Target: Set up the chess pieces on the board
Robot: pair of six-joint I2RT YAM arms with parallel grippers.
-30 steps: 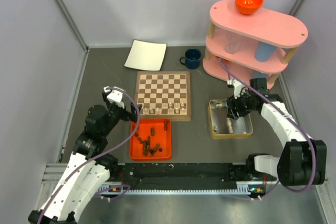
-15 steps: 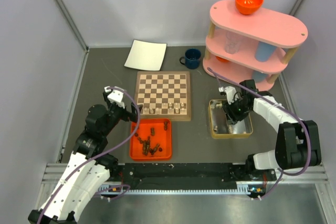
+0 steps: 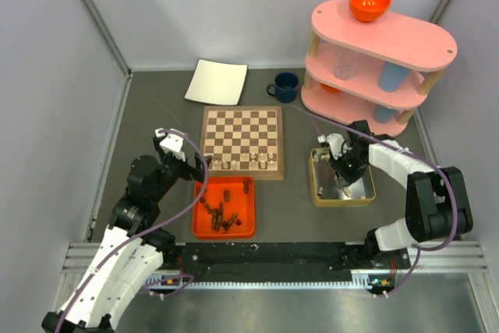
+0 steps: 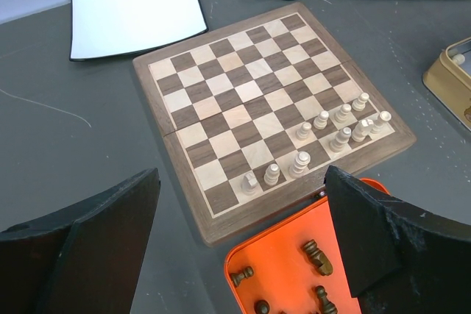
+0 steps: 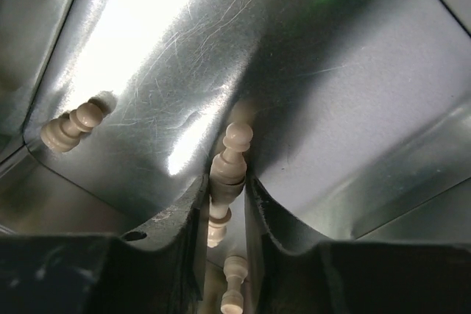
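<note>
Ten pale turned-wood chess pieces (image 4: 300, 162) stand on the near rows of the brown-and-cream checkered board (image 4: 221, 86), several dark pieces (image 4: 316, 255) lie in an orange tray (image 4: 280, 251), the left gripper (image 4: 239, 211) hangs wide open, and the right gripper (image 5: 224, 204) pinches one pale pawn (image 5: 229, 163) inside a shiny metal tin (image 5: 147, 49).

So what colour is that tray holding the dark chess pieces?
Bright orange. The tray shows best in the top external view.
</note>
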